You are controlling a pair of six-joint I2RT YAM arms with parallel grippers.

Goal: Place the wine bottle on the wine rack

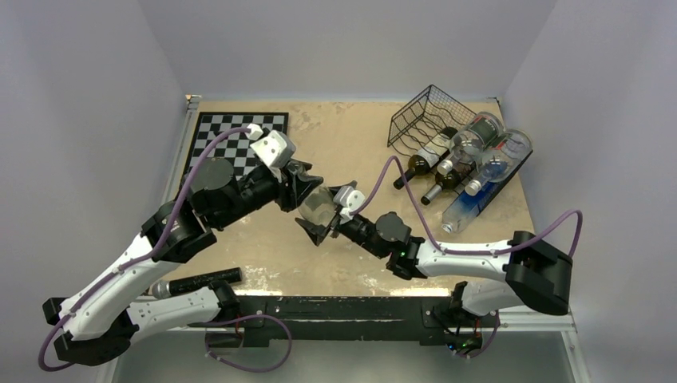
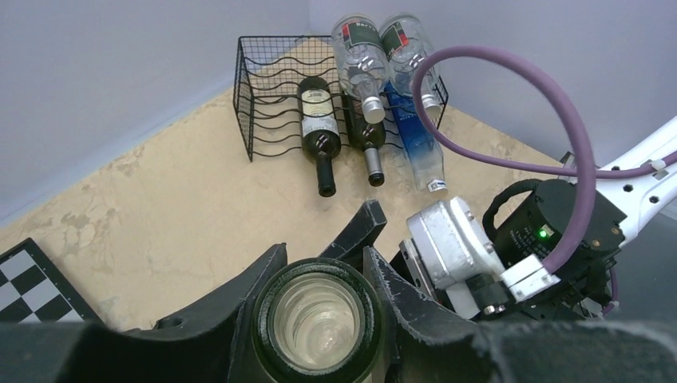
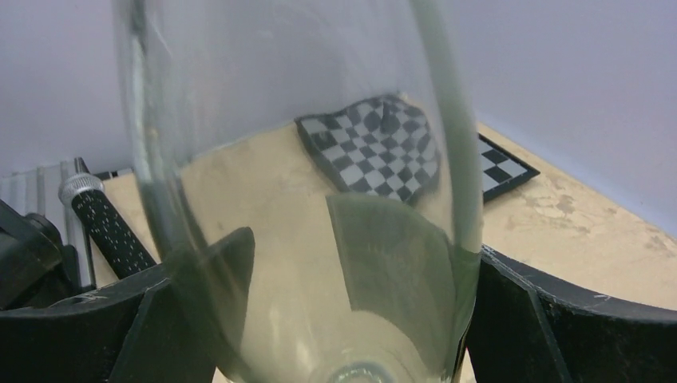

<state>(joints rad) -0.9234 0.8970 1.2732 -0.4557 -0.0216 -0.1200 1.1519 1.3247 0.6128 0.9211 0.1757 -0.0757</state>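
The bottle (image 2: 315,323) hangs mid-table, mouth towards the left wrist camera. The left gripper (image 2: 319,275) is clamped on its neck. The right gripper (image 3: 351,303) is spread to its widest, one finger on each side of the glass body. Whether those fingers touch the glass cannot be told.

One rack (image 2: 263,96) sits in the far right corner, close to both walls. It holds five bottles lying down. There are two dark bottles (image 2: 318,120), one with a white label. Two clear bottles (image 2: 359,48) lie on top, one with a red and black label. One blue bottle (image 2: 419,152) is at the right end. No writing on them can be read. Their necks stick out past the rack's front.

The rack's left rows are open, and bare table (image 1: 343,136) lies between the grippers and the rack. One chessboard (image 1: 231,140) fills the far left corner. One black rod (image 1: 199,281) lies at the near edge.
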